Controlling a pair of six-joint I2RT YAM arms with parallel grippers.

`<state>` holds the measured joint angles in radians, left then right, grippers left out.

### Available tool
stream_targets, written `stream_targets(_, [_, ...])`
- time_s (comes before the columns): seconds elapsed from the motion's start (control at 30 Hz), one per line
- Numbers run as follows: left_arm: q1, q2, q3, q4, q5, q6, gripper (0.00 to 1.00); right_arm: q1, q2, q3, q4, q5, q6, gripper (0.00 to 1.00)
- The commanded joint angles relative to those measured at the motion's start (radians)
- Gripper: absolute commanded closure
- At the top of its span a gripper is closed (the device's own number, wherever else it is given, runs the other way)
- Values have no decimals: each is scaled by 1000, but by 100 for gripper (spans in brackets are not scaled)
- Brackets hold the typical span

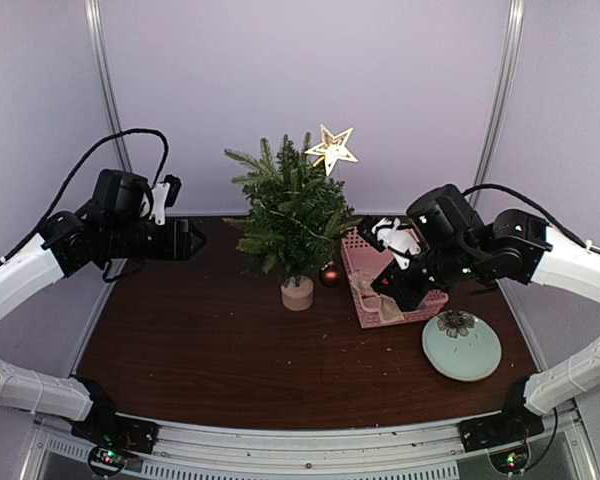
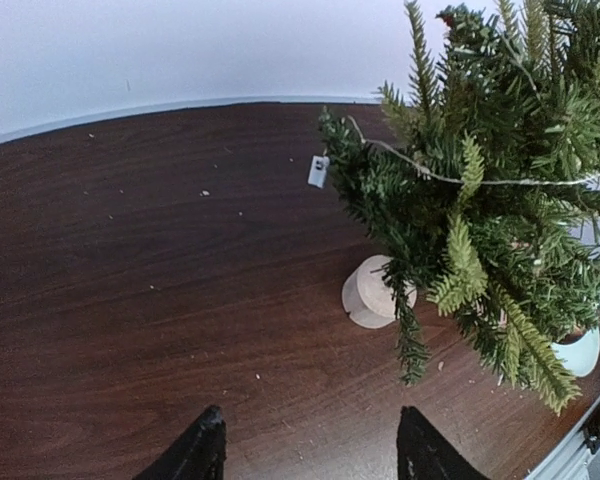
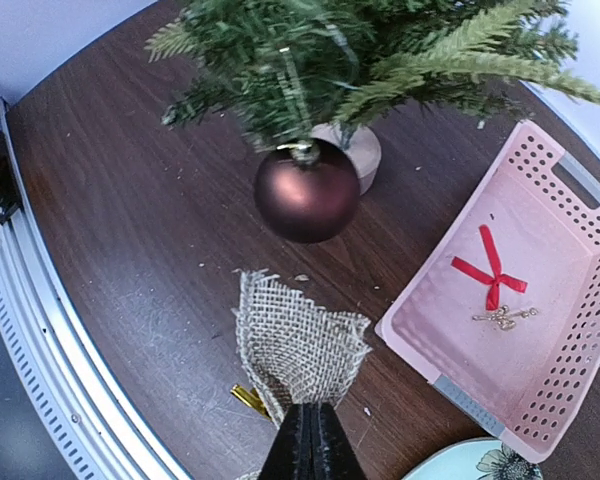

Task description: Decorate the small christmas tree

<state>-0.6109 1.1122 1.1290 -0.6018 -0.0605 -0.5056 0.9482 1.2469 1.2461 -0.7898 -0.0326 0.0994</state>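
A dark wooden table [image 1: 200, 340] stands inside pale walls. Nearest, on the right, lies a pale green plate [image 1: 462, 350]. Beyond it the right hand [image 3: 310, 440] is pressed together on a piece of burlap [image 3: 295, 345], beside a pink basket [image 3: 420, 300] holding a red ribbon [image 3: 490, 268]. The small christmas tree [image 1: 292, 215] stands upright mid-table, just left of the basket, with a dark red bauble [image 3: 307, 190] on a low branch and a gold star [image 1: 332, 148] on top. The left hand [image 2: 313, 450] hovers left of the tree, fingers apart, holding nothing.
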Motion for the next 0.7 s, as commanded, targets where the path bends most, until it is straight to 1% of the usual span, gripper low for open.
stream_targets(0.0, [25, -26, -45, 56, 166, -40, 43, 113, 23, 43, -31, 122, -21, 100])
stream_targets(0.1, [28, -64, -82, 34, 133, -47, 44, 210, 106, 116, -52, 167, -49, 100])
stream_targets(0.17, [36, -97, -110, 23, 111, -76, 44, 274, 189, 163, -50, 185, -67, 100])
stream_targets(0.3, [42, -172, -168, -3, 28, -144, 44, 353, 351, 266, -16, 178, -85, 100])
stream_targets(0.4, [55, -226, -204, -42, -30, -202, 44, 374, 485, 367, 13, 180, -77, 100])
stream_targets(0.47, [66, -255, -213, -81, -56, -228, 44, 386, 573, 445, 17, 208, -67, 100])
stream_targets(0.57, [71, -278, -209, -128, -95, -245, 44, 389, 709, 576, -4, 250, -16, 100])
stream_targets(0.67, [73, -285, -192, -170, -125, -249, 44, 393, 818, 653, -5, 273, 25, 100])
